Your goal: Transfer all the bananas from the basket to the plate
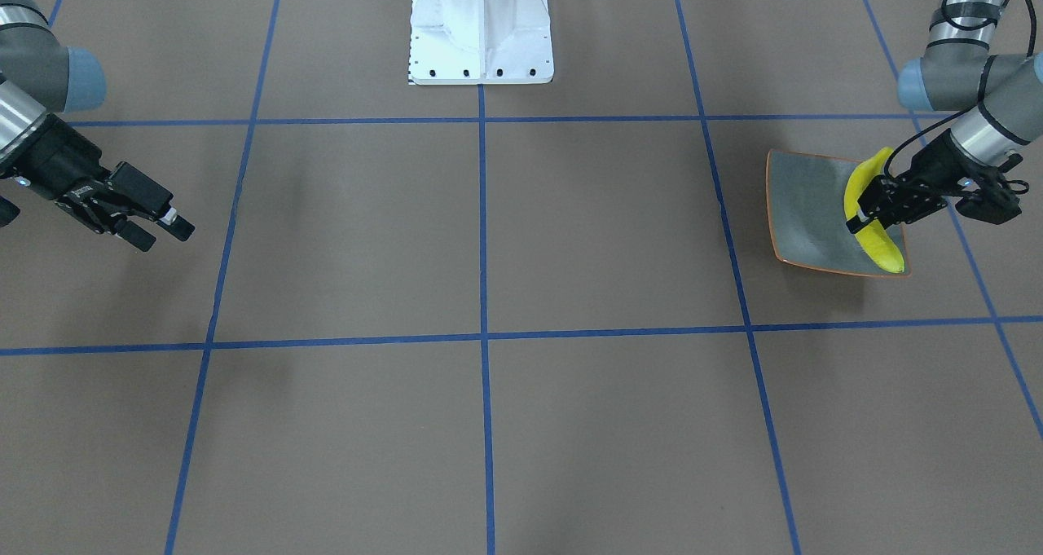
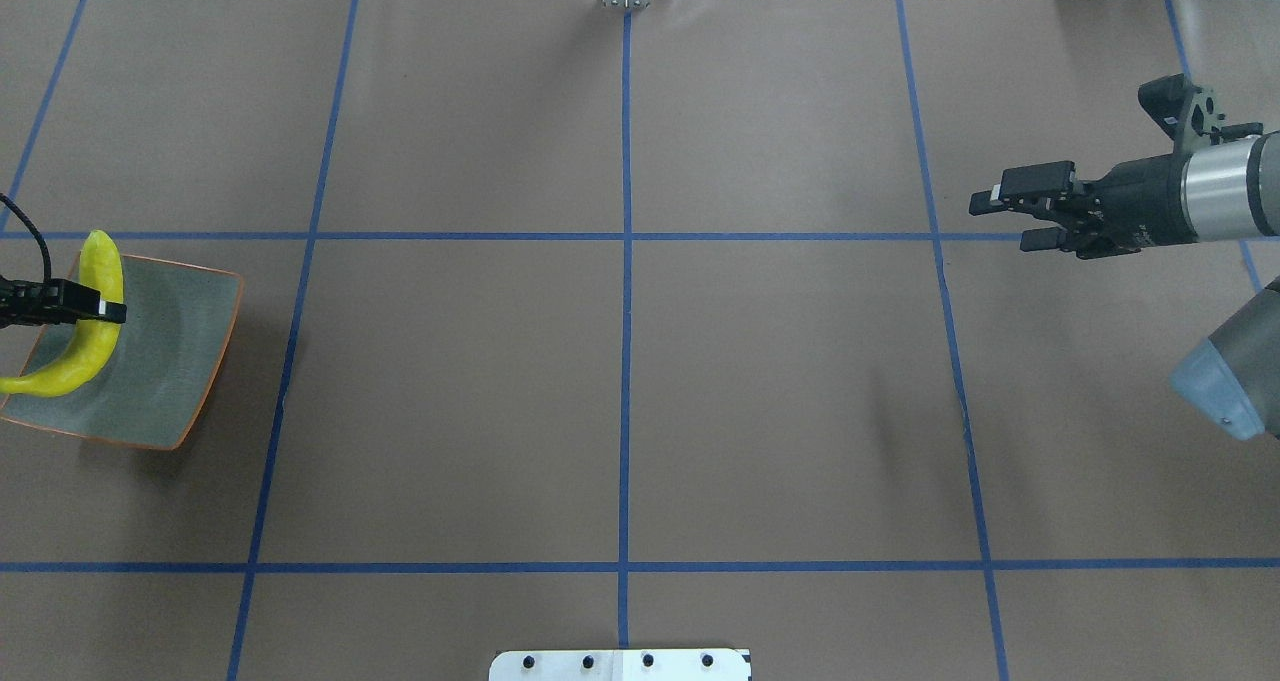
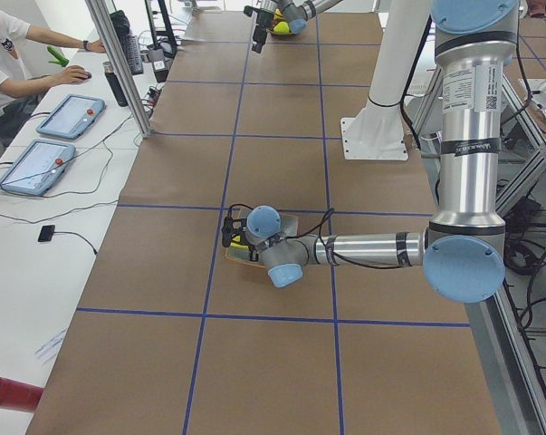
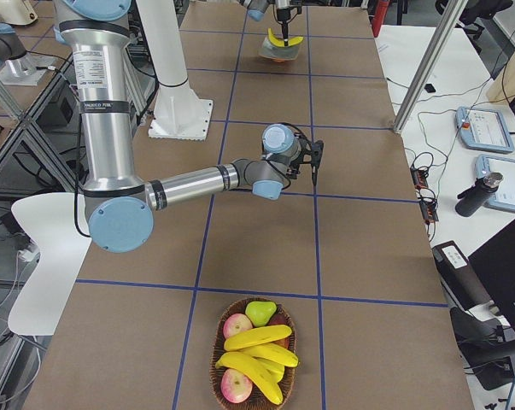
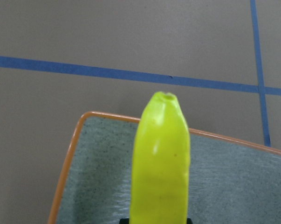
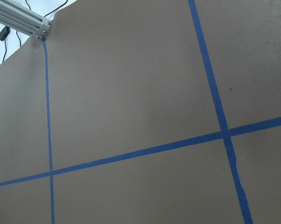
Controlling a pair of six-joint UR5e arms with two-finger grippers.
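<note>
The left arm reaches low over the square, glossy grey-green plate with an orange rim [image 1: 803, 213], its left gripper [image 1: 860, 206] clamped across one bright yellow curved banana [image 1: 884, 249] above the dish. The right gripper [image 1: 165, 236] hovers well apart, its fingers spread and holding nothing. On the brown paper table [image 1: 367, 237], gridded with blue tape, more yellow bananas [image 4: 257, 339] lie in a wicker basket [image 4: 215, 363].

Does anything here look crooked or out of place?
The bright yellow curved banana, held by the left gripper, runs along one edge of the square grey-green plate rather than over its middle, and one tip pokes past the rim.
</note>
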